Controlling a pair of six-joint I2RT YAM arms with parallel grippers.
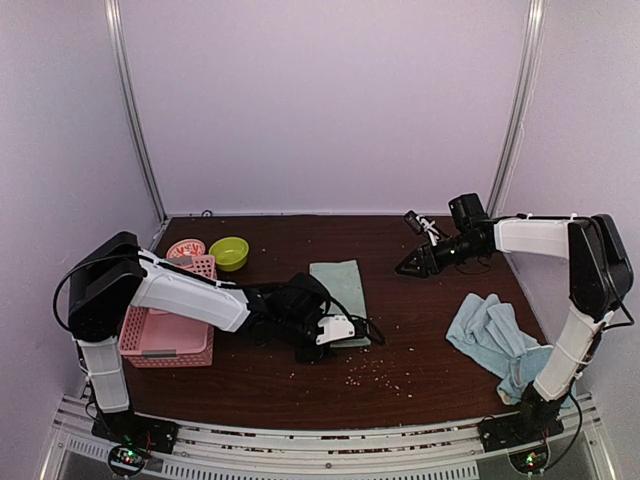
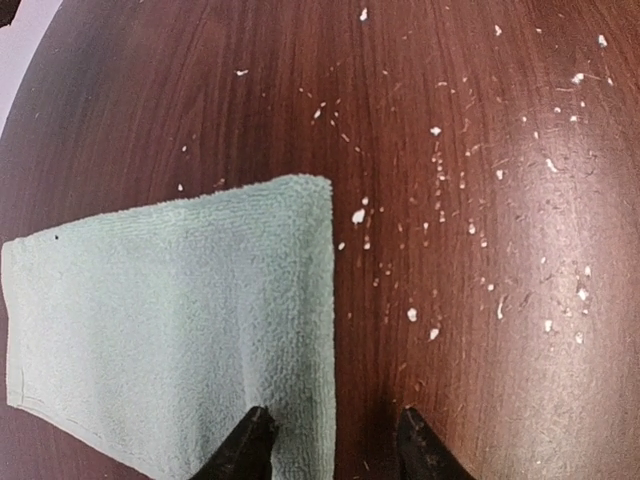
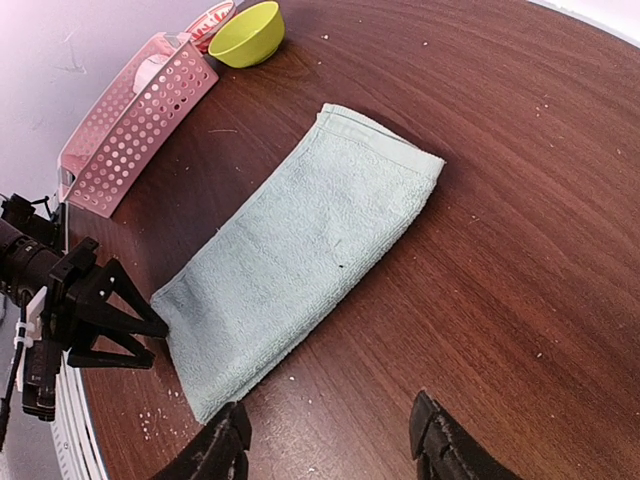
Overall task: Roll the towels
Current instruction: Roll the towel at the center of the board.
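Mint towel (image 1: pixel 338 288) flat, mid-worktop (image 1: pixel 430 310). Left gripper (image 2: pixel 335 445) low at its near end, jaws apart, 1 finger over towel corner, other over bare wood, nothing held. Blue towel (image 1: pixel 490 335) crumpled near right edge. Right gripper (image 1: pixel 408 267) raised beyond it, jaws apart, empty. Basket (image 1: pixel 170 340), bowl (image 1: pixel 229 252) far left.

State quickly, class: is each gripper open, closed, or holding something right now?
Left gripper: open, poised over the mint green towel's edge, holding nothing.
Right gripper: open, holding nothing.
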